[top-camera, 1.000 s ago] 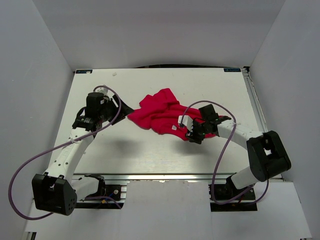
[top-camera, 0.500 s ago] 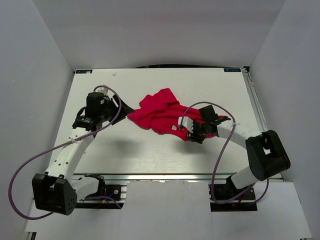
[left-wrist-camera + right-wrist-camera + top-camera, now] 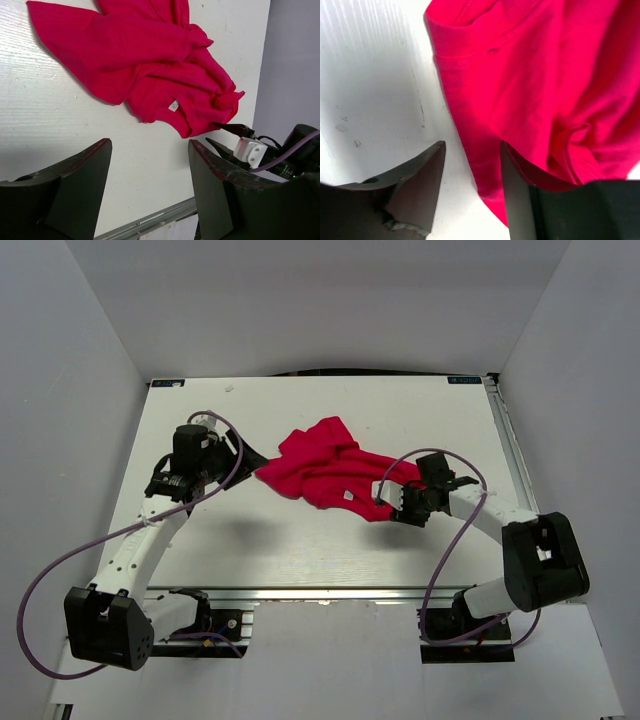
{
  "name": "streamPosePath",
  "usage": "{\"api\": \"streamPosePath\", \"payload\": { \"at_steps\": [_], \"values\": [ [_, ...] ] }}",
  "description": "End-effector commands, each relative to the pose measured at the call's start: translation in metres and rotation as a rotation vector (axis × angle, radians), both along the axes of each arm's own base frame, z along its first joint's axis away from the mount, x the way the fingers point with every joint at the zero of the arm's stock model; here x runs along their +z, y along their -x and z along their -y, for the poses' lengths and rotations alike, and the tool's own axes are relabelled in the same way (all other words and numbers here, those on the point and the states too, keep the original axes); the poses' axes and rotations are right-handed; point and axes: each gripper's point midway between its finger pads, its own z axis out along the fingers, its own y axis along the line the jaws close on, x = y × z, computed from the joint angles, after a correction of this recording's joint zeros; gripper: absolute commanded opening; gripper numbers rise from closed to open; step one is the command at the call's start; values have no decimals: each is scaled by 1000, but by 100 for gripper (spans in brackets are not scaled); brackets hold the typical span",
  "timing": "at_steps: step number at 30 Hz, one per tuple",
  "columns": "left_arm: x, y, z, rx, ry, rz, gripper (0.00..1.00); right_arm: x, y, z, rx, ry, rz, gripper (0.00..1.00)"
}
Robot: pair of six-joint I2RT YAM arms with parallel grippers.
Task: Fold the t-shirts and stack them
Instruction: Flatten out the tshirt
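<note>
The red t-shirt (image 3: 322, 468) lies crumpled in the middle of the table, with a small white tag (image 3: 173, 105) showing. It fills the top of the left wrist view (image 3: 150, 65) and the right of the right wrist view (image 3: 540, 85). My left gripper (image 3: 250, 460) is open and empty, just left of the shirt's left corner; its jaws (image 3: 150, 142) stand wide over bare table. My right gripper (image 3: 382, 508) is open at the shirt's near right corner. In its own view (image 3: 472, 145) the jaws straddle the shirt's hem without closing on it.
The white table (image 3: 300, 550) is walled by white panels at the back and both sides. A metal rail (image 3: 350, 592) runs along the near edge. Purple cables (image 3: 440, 540) loop off both arms. My right gripper's black fingers (image 3: 227, 129) show in the left wrist view.
My right arm has swung its wrist and forearm a little right and nearer, with the gripper staying at the shirt's near right corner. The left arm and the shirt have not moved.
</note>
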Motion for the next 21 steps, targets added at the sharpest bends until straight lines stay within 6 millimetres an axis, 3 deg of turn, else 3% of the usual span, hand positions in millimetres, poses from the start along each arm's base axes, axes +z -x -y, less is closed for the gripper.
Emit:
{"api": "streamPosePath", "payload": {
  "at_steps": [1, 6, 13, 21],
  "values": [
    [8, 1, 1, -9, 12, 31, 73, -11, -1, 5, 52, 49, -10, 52],
    [9, 5, 0, -1, 16, 34, 73, -20, -3, 12, 54, 92, -31, 48],
    [7, 7, -1, 4, 21, 29, 73, -14, -13, 29, 18, 103, -14, 50],
    [7, 5, 0, 0, 19, 24, 73, -13, -5, 31, 47, 85, -45, 47]
  ]
}}
